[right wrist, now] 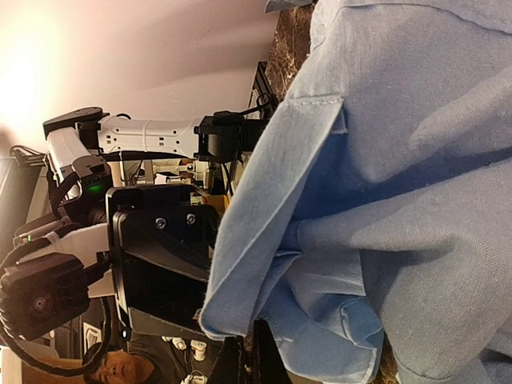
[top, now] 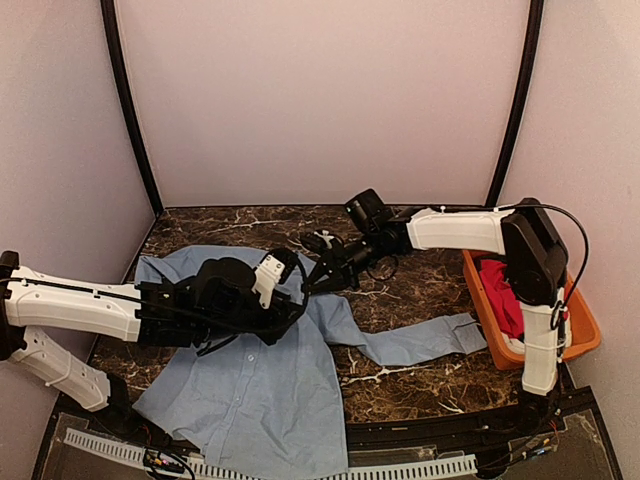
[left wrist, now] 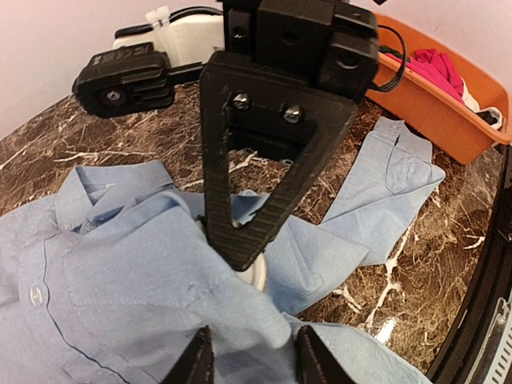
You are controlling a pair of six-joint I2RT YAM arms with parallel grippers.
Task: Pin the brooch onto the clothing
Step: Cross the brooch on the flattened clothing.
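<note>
The clothing, a light blue shirt (top: 250, 390), lies spread on the marble table, its collar end near my grippers and one sleeve reaching right. My left gripper (left wrist: 254, 364) is open; its fingertips (left wrist: 196, 364) stand either side of a raised fold of the shirt (left wrist: 120, 272) near the chest. My right gripper (left wrist: 240, 256) reaches nearly level to that fold from the right, its fingers together. A white round edge, the brooch (left wrist: 260, 274), shows just under its tip against the cloth. In the right wrist view the shirt (right wrist: 400, 200) fills about the right half of the frame and hides most of my right gripper (right wrist: 268, 364).
An orange bin (top: 478, 300) holding a red garment (top: 500, 290) stands at the table's right edge, also seen as the orange bin (left wrist: 432, 104) in the left wrist view. Pale walls close in three sides. Both arms meet over the shirt's upper middle (top: 305, 290).
</note>
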